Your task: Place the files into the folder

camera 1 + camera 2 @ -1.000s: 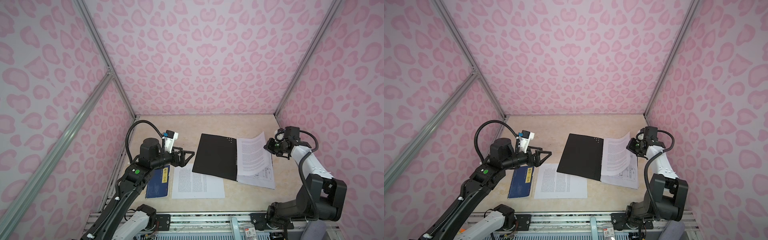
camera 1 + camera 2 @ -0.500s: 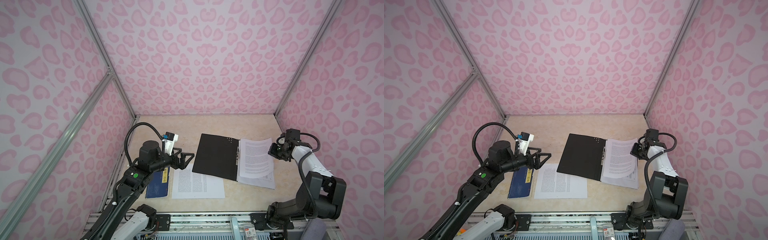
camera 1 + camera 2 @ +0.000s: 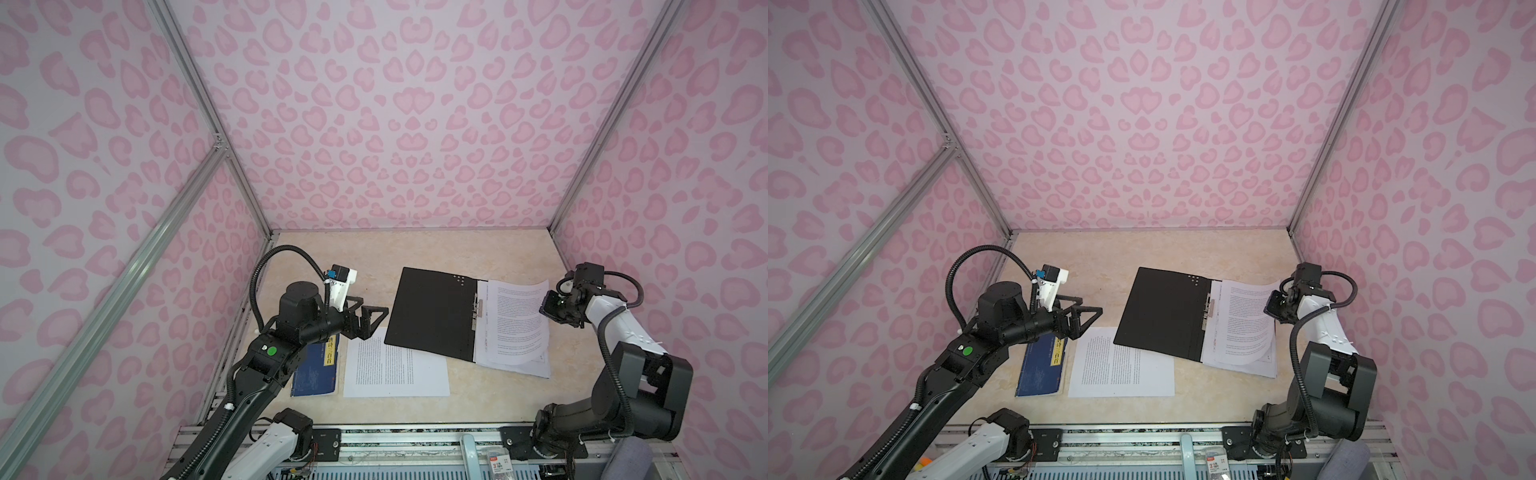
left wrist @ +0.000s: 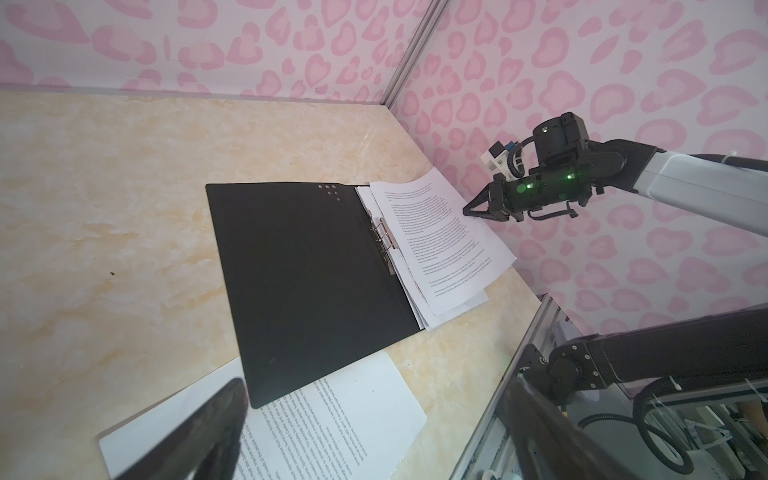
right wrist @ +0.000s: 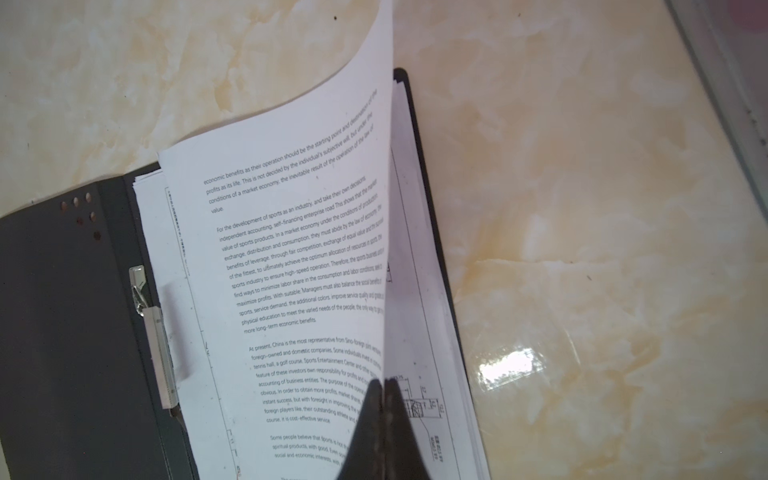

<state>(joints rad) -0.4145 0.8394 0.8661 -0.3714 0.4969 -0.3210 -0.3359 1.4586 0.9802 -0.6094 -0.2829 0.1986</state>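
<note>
Where the two dark fingers of the right tool (image 5: 383,384) meet, the outer edge of a white printed paper sheet (image 5: 299,257) is pinched, the jaws being clenched on it. That sheet is curled upward at the gripped edge, while its opposite edge is laid close to the metal fastener strip (image 5: 160,353) at the spine. Under it, a stack of further white sheets (image 5: 432,332), the uppermost marked with line drawings, is spread over the right half of the thin open folder (image 3: 432,311), whose black inside is turned up. The folder is laid flat on the beige marbled worktop (image 3: 353,257), near the middle in both top views, and small dots are seen at a far corner of its left half.

The left tool (image 3: 372,306) is held released, its jaws wide apart with nothing between them, above the worktop just left of the folder. Below it, one loose white text sheet (image 3: 395,370) is laid on the worktop, its far corner tucked beneath the folder's near-left corner. A dark blue book with a yellow label (image 3: 316,374) is placed just beside that sheet, on its left, and is partly covered by the left arm.
</note>
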